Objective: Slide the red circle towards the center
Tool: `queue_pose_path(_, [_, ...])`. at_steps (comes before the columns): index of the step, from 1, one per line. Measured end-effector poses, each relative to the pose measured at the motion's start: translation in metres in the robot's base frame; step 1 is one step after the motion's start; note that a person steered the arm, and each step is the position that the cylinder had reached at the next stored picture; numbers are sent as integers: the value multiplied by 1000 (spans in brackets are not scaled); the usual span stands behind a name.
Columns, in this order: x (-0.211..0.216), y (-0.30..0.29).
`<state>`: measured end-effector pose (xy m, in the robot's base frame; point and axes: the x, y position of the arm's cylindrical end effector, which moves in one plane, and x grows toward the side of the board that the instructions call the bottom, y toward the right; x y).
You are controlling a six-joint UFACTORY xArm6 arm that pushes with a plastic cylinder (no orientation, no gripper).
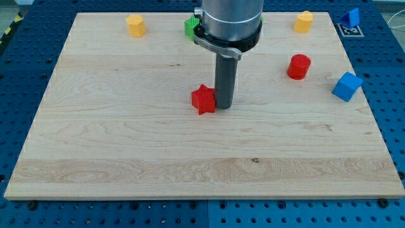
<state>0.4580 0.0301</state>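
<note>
The red circle (299, 66), a short red cylinder, stands on the wooden board (126, 145) at the view's right, well right of the middle. My tip (224, 106) rests on the board near the centre, to the left of the red circle and some way from it. A red star-shaped block (204, 99) lies just left of my tip, touching or nearly touching the rod.
A blue block (347, 86) lies right of the red circle near the board's right edge. Yellow blocks sit at the top left (135, 25) and top right (304, 21). A green block (190, 27) is partly hidden behind the arm. Another blue block (352, 16) sits off the board's top right corner.
</note>
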Motion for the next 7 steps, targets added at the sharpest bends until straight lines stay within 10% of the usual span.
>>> queue_pose_path(4, [-66, -22])
queue_pose_path(7, [-134, 130])
